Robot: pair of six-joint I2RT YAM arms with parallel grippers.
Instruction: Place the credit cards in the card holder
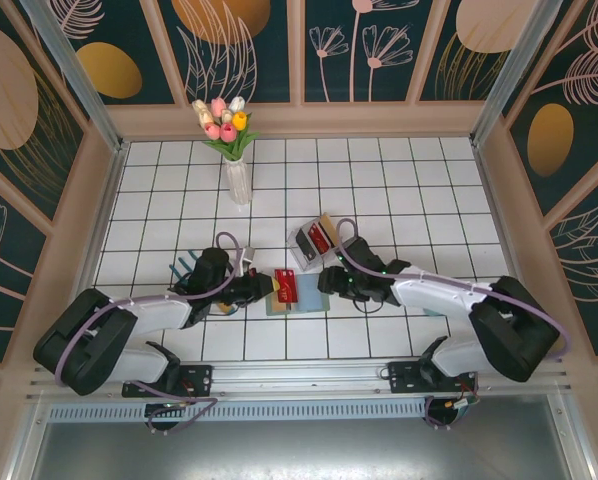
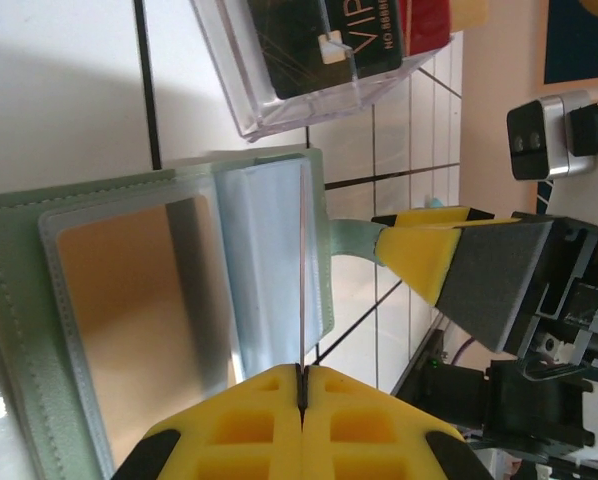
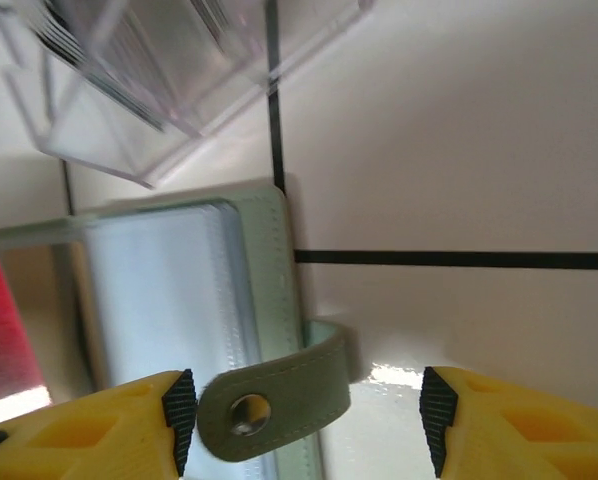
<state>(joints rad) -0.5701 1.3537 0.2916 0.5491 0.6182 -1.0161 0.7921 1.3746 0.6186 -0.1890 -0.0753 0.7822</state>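
Top external: high above and behind the arm bases, looking down on the whole tiled table (image 1: 399, 190).
Left wrist: low and close, looking across the open card holder (image 2: 19, 300).
Right wrist: closer, looking down on its tab edge.
Shared: card holder, clear box (image 2: 279, 115).

Right gripper (image 3: 304, 420): jaws stand apart, yellow fingers with black pads (image 3: 437, 415) low in the view, one on each side. Between them lies the side tab (image 3: 279, 395) of the sage-green card holder (image 3: 264, 215), metal snap (image 3: 249, 412) facing up, just beside the left pad and well clear of the other. Holder lies open on the white tiled table (image 3: 459, 130), clear pockets showing. Red card (image 3: 4, 320) at its far left side. Clear plastic box (image 3: 149, 90) near the holder's upper edge, blurred.
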